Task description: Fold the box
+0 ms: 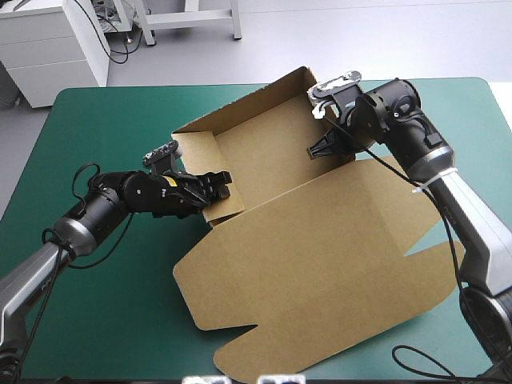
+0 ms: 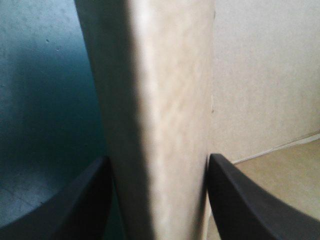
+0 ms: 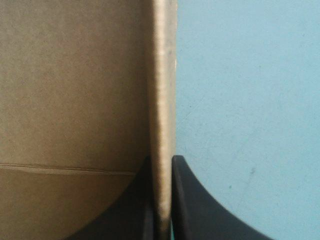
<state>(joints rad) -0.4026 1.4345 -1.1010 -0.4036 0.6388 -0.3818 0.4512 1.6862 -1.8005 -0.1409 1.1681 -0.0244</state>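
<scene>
- Shows the box (image 1: 296, 216) on the teal-green cover (image 1: 104, 320), from the table's middle toward its right side: one cut sheet of brown board, part raised and part flat.
- Places the tray (image 1: 264, 152) at the far end, open upward, floor bare, with walls standing along its far, left and right sides.
- Leaves the lid panel (image 1: 336, 272) lying flat on the cover on the robot's side of the tray, with notched flaps along its near and right edges.
- Sets the left gripper (image 1: 218, 186) at the tray's near-left wall, one black finger (image 2: 75, 200) on each side, pinching a thick upright fold of board; has cover on the outer side and the tray's inside on the other.
- Sets the right gripper (image 1: 326, 150) on the tray's right wall, fingers (image 3: 200, 205) almost together, clamped on a thin upright edge, with brown inner face on one side and cover on the other.
</scene>
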